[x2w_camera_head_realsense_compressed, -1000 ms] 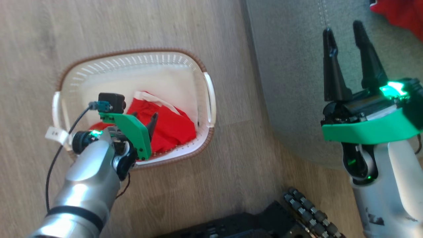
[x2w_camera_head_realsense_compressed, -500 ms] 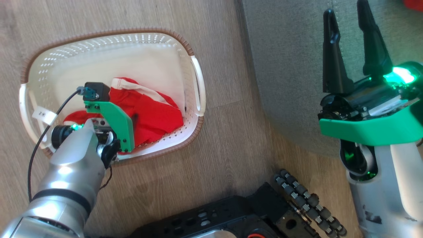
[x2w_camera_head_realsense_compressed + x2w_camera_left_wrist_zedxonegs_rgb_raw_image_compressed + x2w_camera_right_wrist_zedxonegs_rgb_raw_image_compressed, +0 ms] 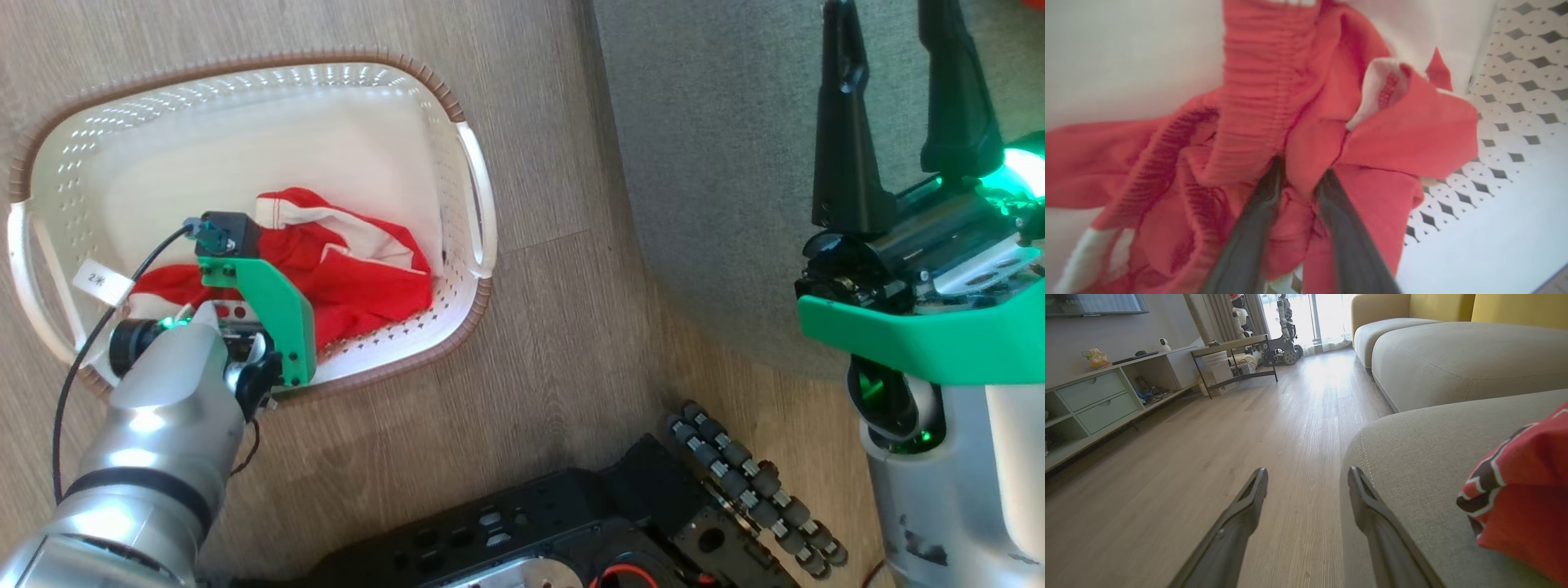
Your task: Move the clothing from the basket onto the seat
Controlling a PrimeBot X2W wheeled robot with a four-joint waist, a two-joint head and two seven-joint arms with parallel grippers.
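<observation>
Red clothing lies bunched in the basket, a fold pinched between the left tool's fingers. Over the seat's edge the right tool hangs open, another red garment lying just right of it.

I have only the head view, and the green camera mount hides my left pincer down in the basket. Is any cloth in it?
Observer: Yes. In the left wrist view, a fold of the red clothing sits pinched in the left pincer, whose jaws stand close together around it.
Operator: And what lies on the seat near my right pincer?
Observer: The right wrist view shows a red garment with a black, white-edged marking lying on the seat. It is at that view's right, apart from the open right pincer.
</observation>
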